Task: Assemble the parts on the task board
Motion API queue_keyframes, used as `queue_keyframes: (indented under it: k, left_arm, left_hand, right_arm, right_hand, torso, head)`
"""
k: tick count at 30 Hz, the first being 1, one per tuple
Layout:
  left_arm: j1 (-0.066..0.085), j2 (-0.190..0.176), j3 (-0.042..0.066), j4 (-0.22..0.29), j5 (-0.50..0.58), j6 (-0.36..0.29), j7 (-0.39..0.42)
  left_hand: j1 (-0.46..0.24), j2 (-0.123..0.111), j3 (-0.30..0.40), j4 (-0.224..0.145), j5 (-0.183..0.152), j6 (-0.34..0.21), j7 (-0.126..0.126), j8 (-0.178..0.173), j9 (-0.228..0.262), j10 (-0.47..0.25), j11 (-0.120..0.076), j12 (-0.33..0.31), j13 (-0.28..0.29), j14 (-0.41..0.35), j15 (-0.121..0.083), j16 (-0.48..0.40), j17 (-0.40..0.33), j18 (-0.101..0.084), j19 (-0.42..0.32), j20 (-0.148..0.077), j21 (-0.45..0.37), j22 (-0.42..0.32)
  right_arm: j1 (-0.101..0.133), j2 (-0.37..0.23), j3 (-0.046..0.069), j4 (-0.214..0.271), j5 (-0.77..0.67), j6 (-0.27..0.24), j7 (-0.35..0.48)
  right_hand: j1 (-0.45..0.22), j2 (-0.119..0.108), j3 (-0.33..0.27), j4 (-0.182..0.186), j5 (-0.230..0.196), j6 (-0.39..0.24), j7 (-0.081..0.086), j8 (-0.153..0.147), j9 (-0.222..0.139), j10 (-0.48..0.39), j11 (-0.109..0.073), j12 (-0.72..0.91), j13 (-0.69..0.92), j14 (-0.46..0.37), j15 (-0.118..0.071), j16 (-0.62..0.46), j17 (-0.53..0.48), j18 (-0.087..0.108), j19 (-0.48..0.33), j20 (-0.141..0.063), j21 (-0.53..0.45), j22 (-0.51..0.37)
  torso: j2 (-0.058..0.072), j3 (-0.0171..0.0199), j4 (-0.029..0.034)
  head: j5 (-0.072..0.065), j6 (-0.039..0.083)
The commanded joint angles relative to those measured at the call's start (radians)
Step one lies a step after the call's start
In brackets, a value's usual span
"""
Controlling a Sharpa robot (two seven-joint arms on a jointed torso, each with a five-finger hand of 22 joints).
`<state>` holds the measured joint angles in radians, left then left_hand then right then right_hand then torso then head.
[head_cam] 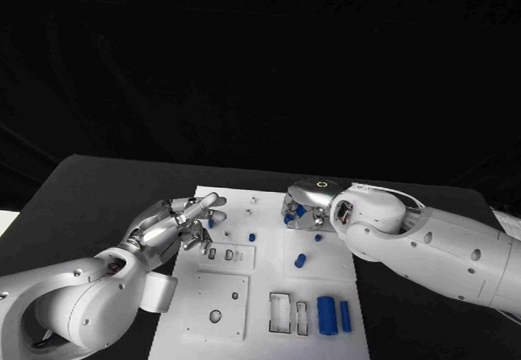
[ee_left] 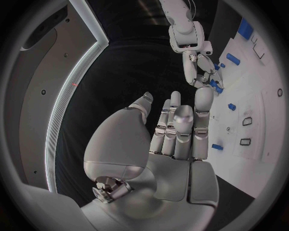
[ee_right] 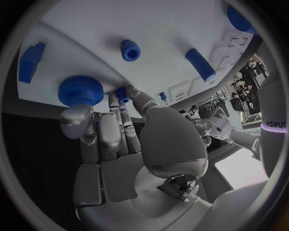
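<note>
The white task board (head_cam: 266, 310) lies in the middle of the table. My right hand (head_cam: 307, 210) is at the board's far edge beside a blue gear (ee_right: 81, 90). Its thumb and a finger pinch a small blue peg (ee_right: 123, 94) there. My left hand (head_cam: 173, 226) hovers over the board's left edge with its fingers (ee_left: 180, 125) stretched out and nothing in them; a small blue part (head_cam: 212, 223) lies just past its fingertips. Loose blue parts lie mid-board: one peg (head_cam: 252, 237), a second (head_cam: 318, 237) and a short cylinder (head_cam: 301, 262).
A thick blue cylinder (head_cam: 326, 315) and a thin one (head_cam: 345, 315) lie near the board's right front, beside rectangular slots (head_cam: 280, 311). A white plate with an oval hole (head_cam: 216, 306) sits at the board's left front. Black table surrounds the board.
</note>
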<state>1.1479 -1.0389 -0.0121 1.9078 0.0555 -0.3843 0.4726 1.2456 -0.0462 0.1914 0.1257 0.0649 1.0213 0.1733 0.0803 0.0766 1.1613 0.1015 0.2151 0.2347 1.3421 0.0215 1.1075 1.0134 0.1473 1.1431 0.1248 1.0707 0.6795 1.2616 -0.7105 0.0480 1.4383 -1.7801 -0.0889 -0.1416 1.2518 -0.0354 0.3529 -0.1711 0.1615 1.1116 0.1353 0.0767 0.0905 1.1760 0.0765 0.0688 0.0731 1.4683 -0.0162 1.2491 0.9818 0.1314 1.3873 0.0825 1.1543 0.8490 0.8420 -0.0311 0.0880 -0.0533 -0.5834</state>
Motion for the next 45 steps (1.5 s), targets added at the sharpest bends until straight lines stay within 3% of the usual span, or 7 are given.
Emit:
queue_keyframes:
  k: [1, 9, 21, 30, 37, 41, 45]
  left_arm:
    - [0.001, 0.001, 0.001, 0.0, 0.004, 0.019, 0.002]
    - [0.001, 0.001, 0.001, -0.001, 0.005, 0.018, 0.0]
    - [0.001, 0.001, 0.001, -0.007, 0.006, 0.018, -0.001]
    - [0.002, 0.001, 0.001, -0.009, 0.008, 0.019, -0.001]
    - [0.004, 0.005, 0.001, -0.01, 0.008, 0.019, 0.002]
    - [0.005, 0.007, 0.001, -0.01, 0.008, 0.019, 0.002]
    - [0.009, 0.006, 0.001, -0.01, 0.008, 0.019, 0.001]
  left_hand:
    - [-0.006, 0.002, -0.008, 0.0, -0.003, -0.006, 0.004, -0.004, -0.001, -0.006, -0.001, 0.001, 0.002, -0.005, 0.001, -0.004, -0.001, 0.013, -0.007, 0.002, -0.004, -0.001]
    - [-0.005, 0.004, -0.007, -0.001, -0.003, -0.008, 0.004, -0.005, -0.002, -0.009, 0.0, 0.001, 0.003, -0.005, 0.002, -0.005, -0.001, 0.014, -0.009, 0.003, -0.004, -0.003]
    - [-0.003, 0.006, -0.007, -0.002, -0.003, -0.01, 0.006, -0.006, -0.002, -0.013, 0.001, 0.002, 0.004, -0.006, 0.002, -0.008, -0.004, 0.014, -0.011, 0.004, -0.005, -0.005]
    - [-0.003, 0.007, -0.007, -0.003, -0.003, -0.013, 0.007, -0.007, -0.002, -0.017, 0.002, 0.002, 0.005, -0.014, 0.004, -0.021, -0.018, 0.018, -0.023, 0.005, -0.016, -0.024]
    - [-0.003, 0.007, -0.008, -0.004, -0.003, -0.014, 0.007, -0.007, -0.002, -0.018, 0.002, 0.002, 0.005, -0.014, 0.004, -0.021, -0.018, 0.018, -0.023, 0.006, -0.016, -0.024]
    - [-0.003, 0.007, -0.008, -0.004, -0.003, -0.015, 0.008, -0.007, -0.002, -0.019, 0.003, 0.002, 0.006, -0.015, 0.004, -0.023, -0.02, 0.018, -0.024, 0.006, -0.017, -0.025]
    - [-0.003, 0.007, -0.008, -0.004, -0.003, -0.015, 0.008, -0.007, -0.002, -0.019, 0.003, 0.002, 0.006, -0.015, 0.004, -0.023, -0.02, 0.018, -0.024, 0.006, -0.017, -0.025]
  right_arm:
    - [-0.004, 0.001, -0.003, -0.001, -0.018, 0.028, -0.01]
    - [-0.005, -0.001, -0.003, 0.008, -0.021, -0.055, 0.007]
    - [-0.002, -0.001, 0.013, 0.039, -0.022, -0.217, -0.012]
    - [0.002, 0.039, 0.017, 0.008, -0.031, -0.274, -0.051]
    - [0.005, 0.093, 0.017, -0.042, -0.037, -0.277, -0.061]
    - [0.006, 0.118, 0.017, -0.07, -0.038, -0.277, -0.064]
    - [0.005, 0.141, 0.016, -0.093, -0.041, -0.278, -0.067]
  right_hand:
    - [0.006, 0.006, 0.016, 0.0, -0.005, 0.012, -0.001, -0.001, 0.002, 0.011, -0.004, -0.002, -0.001, 0.021, -0.001, 0.007, 0.003, -0.006, -0.003, -0.005, 0.008, 0.002]
    - [0.03, 0.037, 0.075, 0.004, -0.024, 0.05, -0.01, 0.009, 0.015, 0.06, -0.016, 0.004, 0.006, 0.022, -0.011, 0.023, 0.022, -0.009, 0.002, -0.012, 0.024, 0.024]
    - [0.03, 0.03, 0.093, 0.006, -0.028, 0.053, -0.009, 0.007, 0.02, 0.066, -0.017, -0.003, 0.006, 0.023, -0.012, 0.032, 0.035, -0.012, 0.005, -0.015, 0.035, 0.04]
    - [0.029, 0.026, 0.098, 0.007, -0.028, 0.051, -0.007, 0.005, 0.02, 0.063, -0.015, -0.005, 0.005, 0.023, -0.011, 0.034, 0.038, -0.013, 0.005, -0.014, 0.038, 0.044]
    - [0.027, 0.023, 0.1, 0.009, -0.029, 0.05, -0.007, 0.004, 0.021, 0.062, -0.014, -0.006, 0.005, 0.023, -0.01, 0.036, 0.041, -0.014, 0.006, -0.014, 0.04, 0.048]
    - [0.027, 0.022, 0.101, 0.009, -0.029, 0.05, -0.006, 0.003, 0.021, 0.062, -0.014, -0.006, 0.005, 0.023, -0.01, 0.037, 0.042, -0.014, 0.006, -0.014, 0.041, 0.049]
    - [0.026, 0.021, 0.103, 0.009, -0.03, 0.048, -0.006, 0.002, 0.021, 0.06, -0.014, -0.007, 0.005, 0.023, -0.009, 0.037, 0.042, -0.014, 0.006, -0.013, 0.042, 0.05]
  torso:
    - [0.004, 0.0008, -0.0003]
    - [0.008, 0.0018, 0.0004]
    - [0.013, -0.0001, 0.0017]
    - [0.015, -0.0003, 0.002]
    - [0.018, -0.0013, 0.0027]
    - [0.019, -0.0009, 0.0058]
    - [0.022, -0.0033, 0.0109]
  head:
    - [0.0, 0.002]
    - [0.0, 0.005]
    - [0.002, 0.019]
    - [0.004, 0.023]
    - [0.009, 0.027]
    - [0.011, 0.026]
    - [0.009, 0.025]
